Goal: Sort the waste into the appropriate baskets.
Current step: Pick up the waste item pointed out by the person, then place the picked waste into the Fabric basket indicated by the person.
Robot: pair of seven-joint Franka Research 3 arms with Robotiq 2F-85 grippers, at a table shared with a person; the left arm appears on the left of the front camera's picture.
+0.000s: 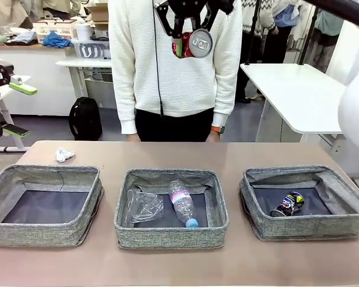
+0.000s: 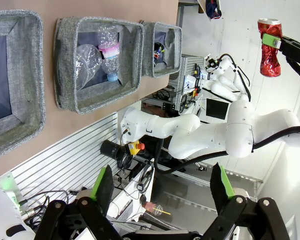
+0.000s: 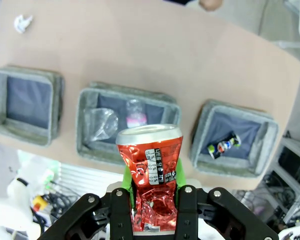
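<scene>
Red can (image 3: pixel 150 155) — dented, shiny metal — pinched in R gripper (image 3: pixel 152 179); L gripper (image 2: pixel 161 181) jaws spread wide.

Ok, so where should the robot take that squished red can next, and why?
Probably swing the right pincer sideways until the red can hangs over the right basket. The can is held high in the air, not over that basket yet. The middle basket holds plastic bottles, while the black can lies in the right basket, so cans seem to go there.
</scene>
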